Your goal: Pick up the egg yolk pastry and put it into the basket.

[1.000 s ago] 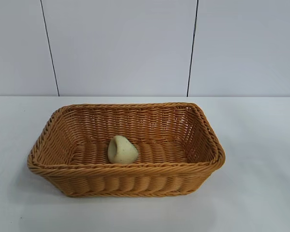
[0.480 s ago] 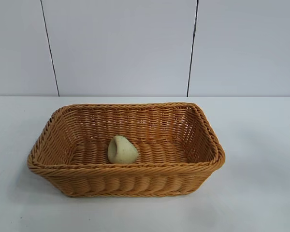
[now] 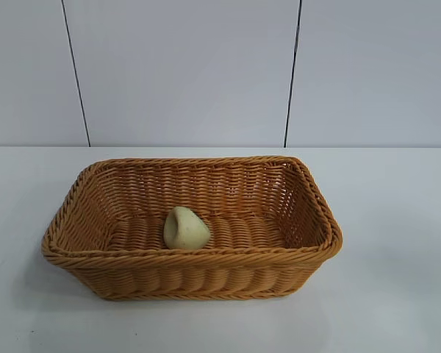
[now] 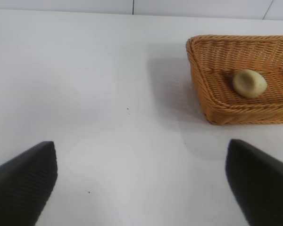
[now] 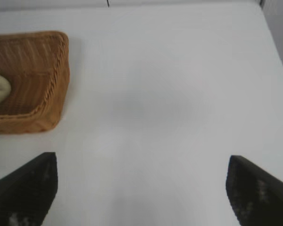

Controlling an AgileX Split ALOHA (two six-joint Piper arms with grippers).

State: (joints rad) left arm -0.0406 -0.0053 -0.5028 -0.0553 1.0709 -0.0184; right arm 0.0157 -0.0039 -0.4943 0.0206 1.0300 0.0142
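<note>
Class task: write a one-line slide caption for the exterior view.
Egg yolk pastry resting inside the wicker basket on a white table, no arm in view.

The basket (image 3: 95, 254) is golden-brown wicker, woven in tight ribbed rows with a braided rim. The egg yolk pastry (image 3: 185, 229) is pale yellowish-cream, plain and matte. The tabletop (image 3: 397, 294) is plain white. Dark vertical seams line the pale grey wall (image 3: 184, 73) panels.
</note>
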